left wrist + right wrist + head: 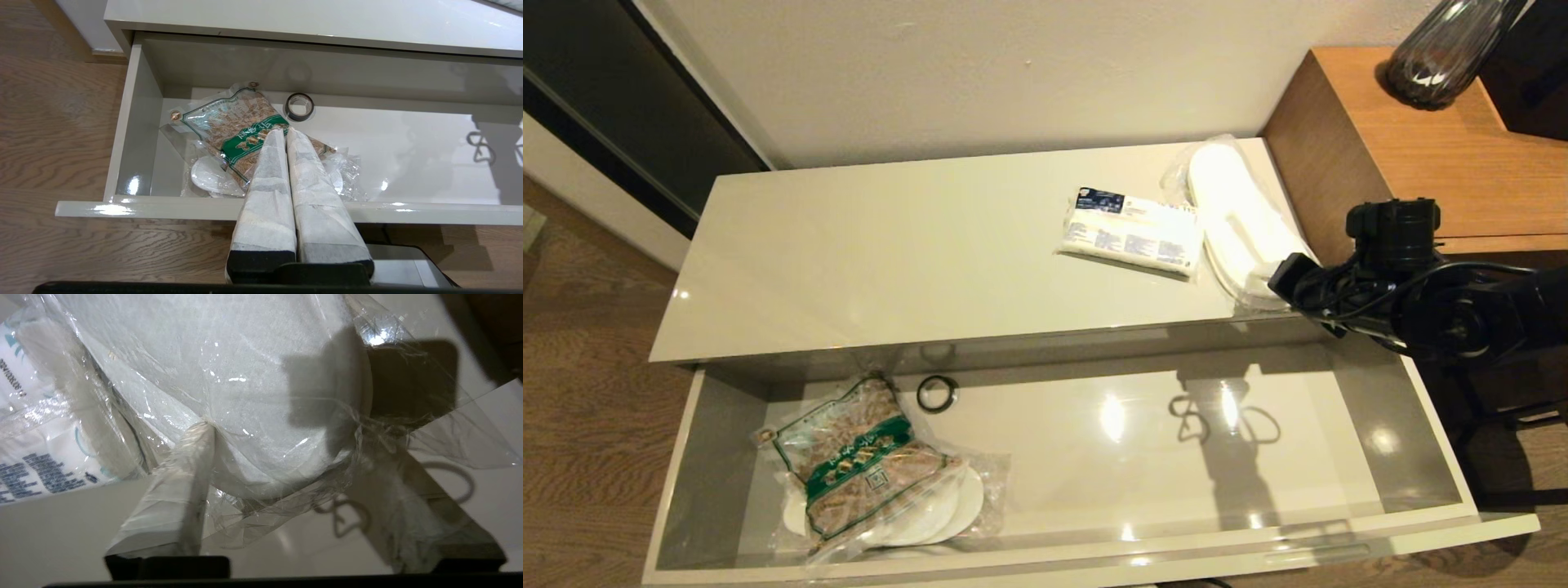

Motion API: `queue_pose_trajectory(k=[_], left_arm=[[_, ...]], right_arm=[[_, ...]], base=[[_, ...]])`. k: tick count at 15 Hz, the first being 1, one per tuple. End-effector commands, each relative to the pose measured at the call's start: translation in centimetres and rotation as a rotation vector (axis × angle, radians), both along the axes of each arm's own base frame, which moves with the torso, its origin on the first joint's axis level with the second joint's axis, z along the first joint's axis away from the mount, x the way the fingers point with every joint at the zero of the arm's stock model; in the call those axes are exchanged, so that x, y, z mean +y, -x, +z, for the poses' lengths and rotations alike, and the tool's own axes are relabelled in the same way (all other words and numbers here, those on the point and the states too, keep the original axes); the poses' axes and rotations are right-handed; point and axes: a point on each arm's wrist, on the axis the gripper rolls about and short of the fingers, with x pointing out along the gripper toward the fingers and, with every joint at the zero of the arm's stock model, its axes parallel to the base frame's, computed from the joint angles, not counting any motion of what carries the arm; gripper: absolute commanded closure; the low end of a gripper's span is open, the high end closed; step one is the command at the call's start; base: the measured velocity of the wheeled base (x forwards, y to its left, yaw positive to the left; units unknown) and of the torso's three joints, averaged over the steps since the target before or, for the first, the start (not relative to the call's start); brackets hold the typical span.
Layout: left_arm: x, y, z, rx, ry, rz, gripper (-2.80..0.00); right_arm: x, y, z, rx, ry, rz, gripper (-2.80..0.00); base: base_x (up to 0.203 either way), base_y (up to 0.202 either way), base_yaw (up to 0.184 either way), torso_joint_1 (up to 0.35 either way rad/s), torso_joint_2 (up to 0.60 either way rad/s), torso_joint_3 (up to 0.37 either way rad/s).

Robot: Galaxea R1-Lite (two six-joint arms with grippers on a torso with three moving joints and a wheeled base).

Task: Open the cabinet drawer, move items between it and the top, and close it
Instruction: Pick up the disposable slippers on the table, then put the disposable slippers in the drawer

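Note:
The cabinet drawer (pixel 1094 555) stands pulled out. At its left end a crinkly bag with a green band (pixel 862 457) lies on a pair of bagged white slippers (pixel 947 510). On the top (pixel 890 253) rest a white packet with a blue label (pixel 1131 233) and a second slipper pack (pixel 1237 212) at the right end. My right gripper (pixel 282 428) is open, its fingers straddling the near end of that slipper pack (pixel 229 367); one fingertip (pixel 202 430) touches the plastic. My left gripper (pixel 284 130) is shut and empty, held before the drawer's front rim (pixel 163 206), pointing at the bag (pixel 233 126).
A small black ring (pixel 938 394) lies on the drawer floor behind the bag. A brown wooden desk (pixel 1421 155) with a dark vase (pixel 1445 49) butts against the cabinet's right end. The wall runs along the back, and wood floor lies to the left.

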Motion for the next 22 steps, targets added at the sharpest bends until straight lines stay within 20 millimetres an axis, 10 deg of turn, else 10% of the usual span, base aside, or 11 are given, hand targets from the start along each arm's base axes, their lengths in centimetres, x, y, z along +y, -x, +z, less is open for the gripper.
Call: queue_pose_trajectory(k=[1, 10, 22], left_arm=[[0.0, 0.0, 0.0, 0.0, 0.001, 0.0, 0.0], [0.0, 0.0, 0.0, 0.0, 0.001, 0.0, 0.0], [0.0, 0.0, 0.0, 0.0, 0.001, 0.001, 0.0]], right_arm=[[0.3, 0.0, -0.1, -0.014, -0.006, 0.01, 0.0], [1.4, 2.2, 2.8, -0.079, -0.018, 0.047, 0.0], [-0.4, 18.7, 11.3, 0.018, 0.153, 0.19, 0.0]], base=[[0.0, 0.0, 0.0, 0.0, 0.0, 0.0], [0.0, 0.0, 0.0, 0.0, 0.0, 0.0], [0.0, 0.0, 0.0, 0.0, 0.0, 0.0]])
